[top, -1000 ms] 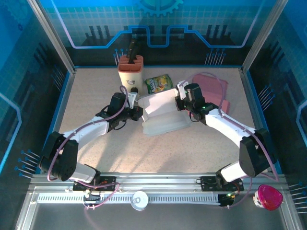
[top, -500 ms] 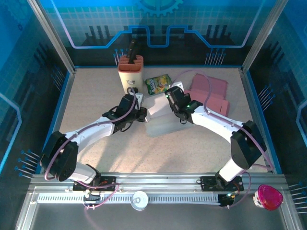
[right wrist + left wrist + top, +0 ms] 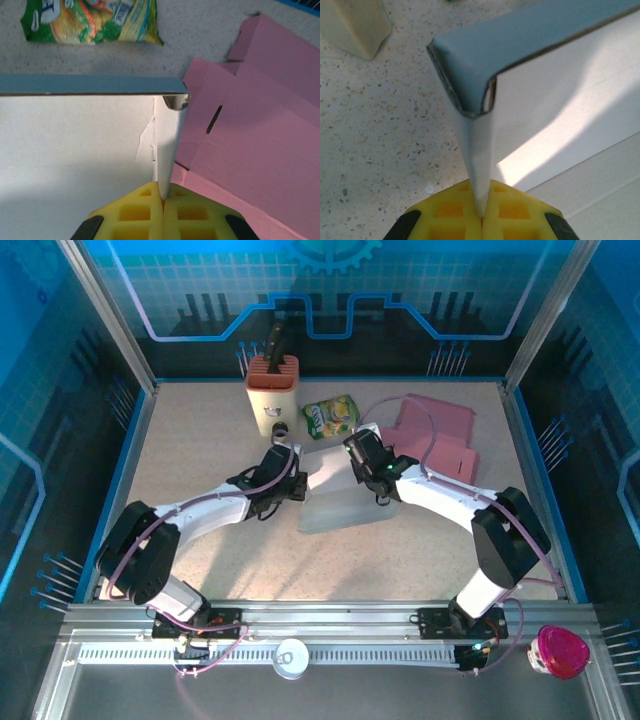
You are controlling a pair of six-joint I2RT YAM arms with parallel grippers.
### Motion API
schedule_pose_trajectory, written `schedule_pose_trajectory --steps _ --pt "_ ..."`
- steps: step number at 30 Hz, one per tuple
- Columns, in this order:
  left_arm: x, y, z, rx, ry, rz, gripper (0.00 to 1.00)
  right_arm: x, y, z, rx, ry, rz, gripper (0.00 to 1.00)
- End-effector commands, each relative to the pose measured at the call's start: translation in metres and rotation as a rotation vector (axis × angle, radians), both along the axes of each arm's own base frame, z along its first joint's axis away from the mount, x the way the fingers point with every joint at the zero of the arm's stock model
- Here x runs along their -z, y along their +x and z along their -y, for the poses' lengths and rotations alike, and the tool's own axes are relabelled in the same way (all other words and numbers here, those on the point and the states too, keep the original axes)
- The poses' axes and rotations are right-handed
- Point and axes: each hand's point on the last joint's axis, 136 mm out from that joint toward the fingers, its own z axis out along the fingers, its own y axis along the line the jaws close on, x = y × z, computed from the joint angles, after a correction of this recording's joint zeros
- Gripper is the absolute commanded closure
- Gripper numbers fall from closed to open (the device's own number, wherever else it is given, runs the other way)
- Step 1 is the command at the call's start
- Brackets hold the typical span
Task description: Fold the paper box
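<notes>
Your left gripper is pinching one side flap of the white paper box tight, and your right gripper is pinching the flap on the other side. The box sits in the middle of the table, with the pink cardboard just beside it on the right and the green snack bag near it at the back

Paper box central, knife block, bag behind, front tabletop free

Snack bag lies just behind paper box.
</notes>
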Motion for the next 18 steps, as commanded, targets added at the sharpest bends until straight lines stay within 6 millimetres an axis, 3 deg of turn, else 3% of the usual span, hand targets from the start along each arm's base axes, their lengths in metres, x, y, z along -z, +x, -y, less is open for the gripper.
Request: schedule_pose_trajectory --steps 1,9,18 --pt "0.010 -0.002 0.008 -0.006 0.016 0.026 1.00 0.031 -0.010 -0.009 -0.033 0.039 -0.063 1.00" --pt "0.024 -0.007 0.016 0.022 0.139 0.068 1.00 0.060 -0.011 -0.011 -0.060 0.091 -0.106 0.99" --pt "0.018 -0.006 0.019 0.034 0.154 0.085 1.00 0.076 -0.008 0.000 -0.050 0.197 -0.171 0.88"
